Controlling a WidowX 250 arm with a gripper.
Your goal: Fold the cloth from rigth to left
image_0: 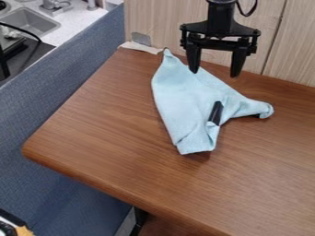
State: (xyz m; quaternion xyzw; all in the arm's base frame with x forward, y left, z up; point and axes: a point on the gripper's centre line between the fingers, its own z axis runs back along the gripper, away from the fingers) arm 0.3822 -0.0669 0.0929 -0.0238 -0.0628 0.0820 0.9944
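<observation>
Camera view has my pincer (214,73) up top, fingers apart w/ a wide gap, nothing btwn them. It hangs over the far edge of the cloth (184,99); one tip overlaps the fabric in view, but can't tell if it touches.

Status: fold approx. part-done at best, I'd say. Pale blue cloth lies rumpled nr the back of the wooden surface (111,138), w/ one pt. toward the back corner, a blunt end toward the near side & a curled end (265,109) out to the pic's right. Creases & a turned-over bit at the near end look like partial folding, no neat edge tho. A dark strip (216,113) shows on it, ID unclear. Left to do, imo: bring that right-hand end over to the left & lay it flat. Risk: I pinch the bunched part & drag the whole lot.

Surface has a rounded front corner; pale scrap (140,47) at the back corner. Behind: light wood panel (289,50). To the pic's left: blue partition (55,110), then a counter w/ grey sink (27,23) & tap (54,5).
</observation>
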